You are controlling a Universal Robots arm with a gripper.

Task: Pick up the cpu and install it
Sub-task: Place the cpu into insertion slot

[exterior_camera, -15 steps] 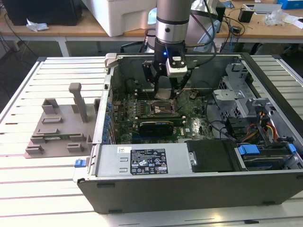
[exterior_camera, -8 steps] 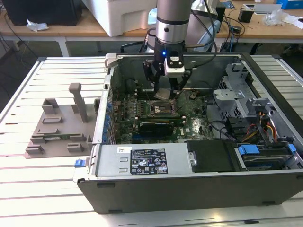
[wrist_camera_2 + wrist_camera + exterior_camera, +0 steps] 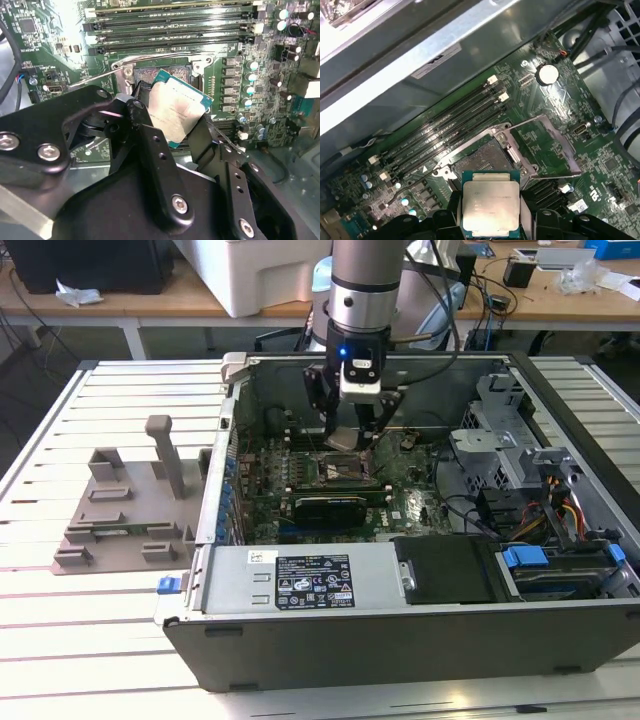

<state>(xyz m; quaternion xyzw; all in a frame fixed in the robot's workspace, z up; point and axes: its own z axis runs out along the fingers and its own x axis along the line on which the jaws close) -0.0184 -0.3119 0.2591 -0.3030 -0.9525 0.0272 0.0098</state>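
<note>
My gripper (image 3: 346, 436) is shut on the cpu (image 3: 343, 438), a flat square chip with a silvery top and a green rim. It hangs inside the open computer case, just above the motherboard. In both wrist views the cpu (image 3: 175, 111) (image 3: 490, 202) sits clamped by its edges between the two black fingers (image 3: 148, 131) (image 3: 528, 210). The black socket (image 3: 479, 156) (image 3: 167, 75) lies directly beyond it, uncovered, with its metal load plate (image 3: 547, 145) swung open to one side. The chip is held slightly tilted over the socket (image 3: 336, 471) and apart from it.
Memory slots (image 3: 445, 131) run beside the socket. A memory module (image 3: 330, 506) lies in front of it. The drive cage and cables (image 3: 530, 480) fill the case's side at the exterior view's right. A grey fixture block (image 3: 125, 510) stands on the slatted table outside the case.
</note>
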